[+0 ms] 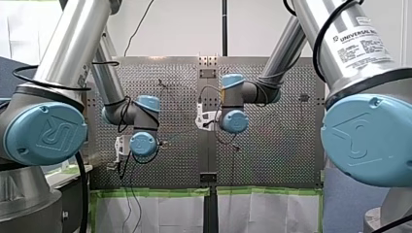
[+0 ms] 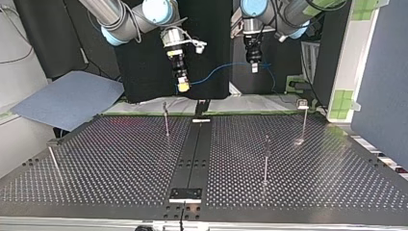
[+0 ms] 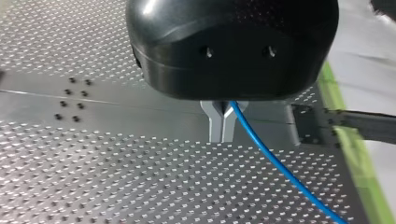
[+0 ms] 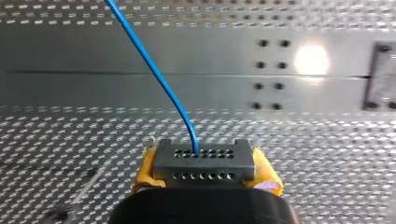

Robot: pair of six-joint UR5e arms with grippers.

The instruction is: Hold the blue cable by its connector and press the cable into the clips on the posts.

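My right gripper is shut on a dark grey connector, held between its yellow pads. The blue cable rises out of the connector. My left gripper has its metal fingers shut on the blue cable further along. In the top view both hang above the table's far edge, my right gripper at the left and my left gripper at the right, with the cable arching between them. Thin posts stand on the table below.
The perforated table has a smooth centre strip with a black bracket at its near end. Another thin post leans at the top view's left. A blue-grey sheet lies beyond the table. Green tape marks an edge.
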